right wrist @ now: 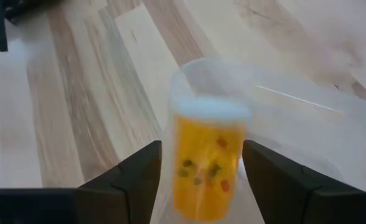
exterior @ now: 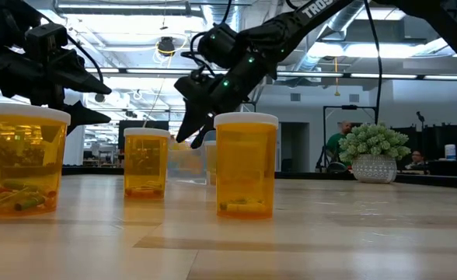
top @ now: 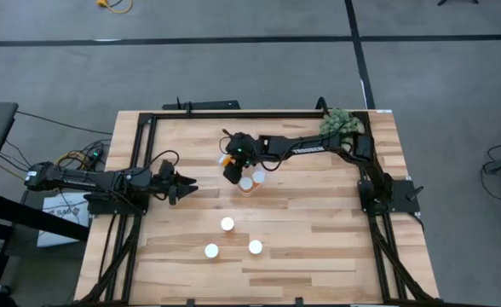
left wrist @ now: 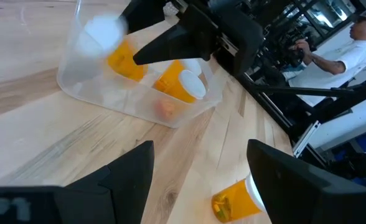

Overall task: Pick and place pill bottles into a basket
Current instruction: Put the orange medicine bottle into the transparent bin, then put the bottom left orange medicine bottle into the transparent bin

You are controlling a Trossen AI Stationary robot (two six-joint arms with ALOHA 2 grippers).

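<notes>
While the right claw [top: 238, 170] hangs over the basket [left wrist: 89, 81], fingers apart around a pill bottle [right wrist: 206, 163], that bottle could tip against the basket wall; left claw [top: 185, 184] waits open above the table [top: 319, 247].

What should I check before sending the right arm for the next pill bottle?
1. Current bottle released by the right gripper: cannot tell; it hangs inside the basket walls.
2. Room left in the basket: cannot tell.
3. Loose bottles upright and apart from each other: ok.
4. Left gripper clear of the basket: ok; it waits beside it, jaws open and empty.
5. Path from the basket to the nearest loose bottle: ok, only bare wood between.
</notes>
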